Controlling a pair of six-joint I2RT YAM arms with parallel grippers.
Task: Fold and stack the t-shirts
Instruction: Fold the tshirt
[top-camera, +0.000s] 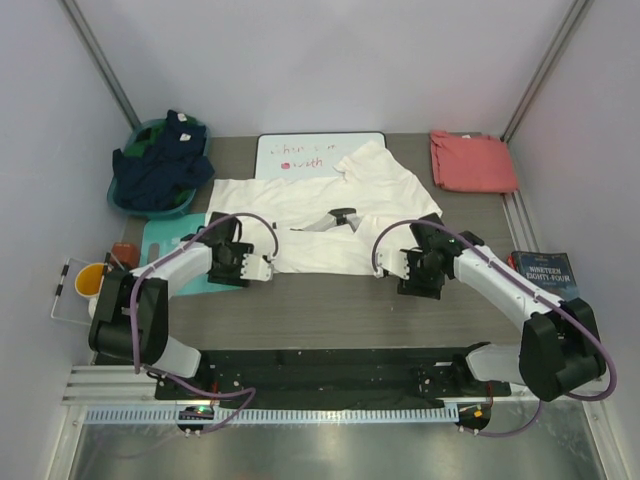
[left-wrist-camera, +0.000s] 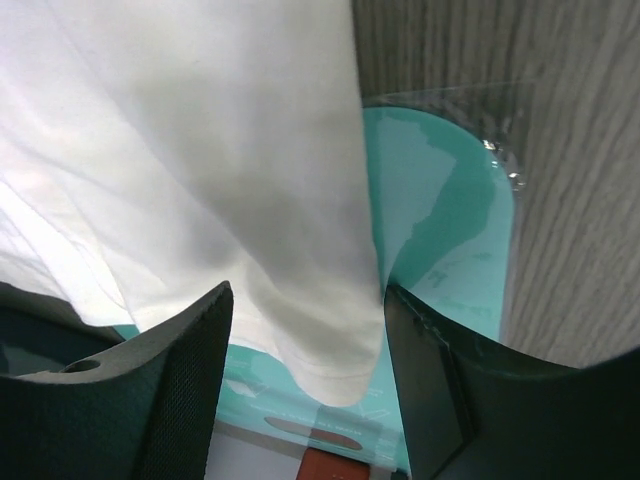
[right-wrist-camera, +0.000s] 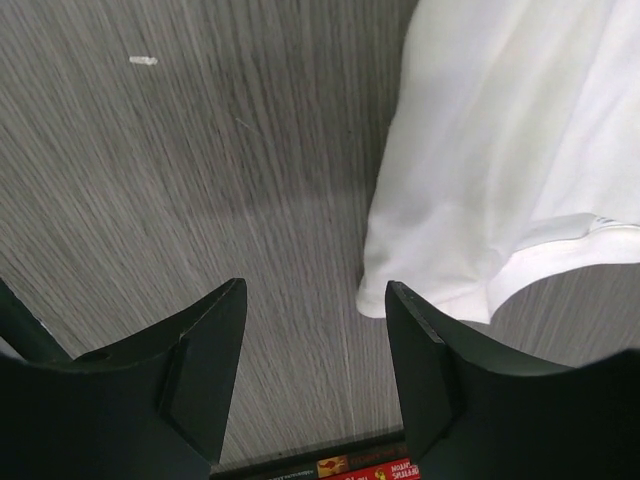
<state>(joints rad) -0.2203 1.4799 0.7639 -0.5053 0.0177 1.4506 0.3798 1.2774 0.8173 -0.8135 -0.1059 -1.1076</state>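
Top external: red shirt lies folded in the table's far-right corner, white shirt half-folded, left gripper and right gripper spread, empty.

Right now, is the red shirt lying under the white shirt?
No, the red shirt lies by itself at the far right corner of the table, well apart from the white shirt spread in the middle.

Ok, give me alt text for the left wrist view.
The hem corner of a cream-white t-shirt lies between the fingers of the open left end effector, which has not closed on it. Under the cloth is a teal plastic board on the grey wood-grain table.
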